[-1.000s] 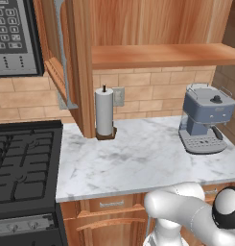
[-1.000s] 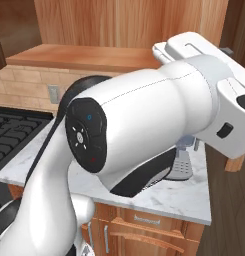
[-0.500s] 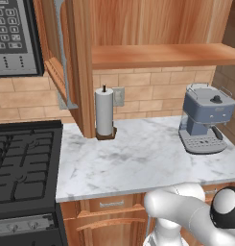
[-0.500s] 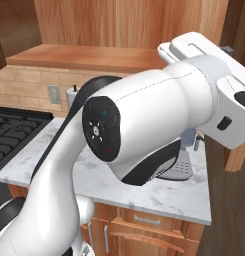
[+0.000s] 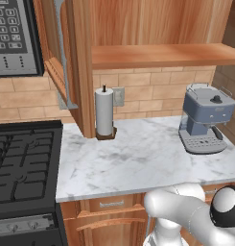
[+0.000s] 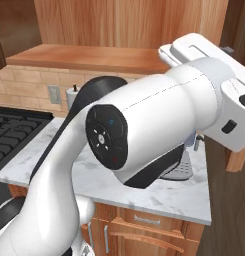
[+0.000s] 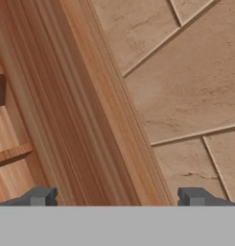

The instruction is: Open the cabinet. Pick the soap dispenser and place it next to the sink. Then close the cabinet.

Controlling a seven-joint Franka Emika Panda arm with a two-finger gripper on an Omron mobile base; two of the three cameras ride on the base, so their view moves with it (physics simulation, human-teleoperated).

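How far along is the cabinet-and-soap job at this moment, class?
Done: the cabinet stands open, its left door swung out and the shelf floor bare where it shows. In hand: nothing; the gripper is open, facing a wooden edge and wall tiles. Left: no soap dispenser or sink is in sight, so picking, placing and closing all remain.

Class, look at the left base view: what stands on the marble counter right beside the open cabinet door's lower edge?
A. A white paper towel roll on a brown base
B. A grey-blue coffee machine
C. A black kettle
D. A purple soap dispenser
A: the white paper towel roll stands upright on its brown base by the open cabinet door, while the coffee machine sits far off at the counter's other end.
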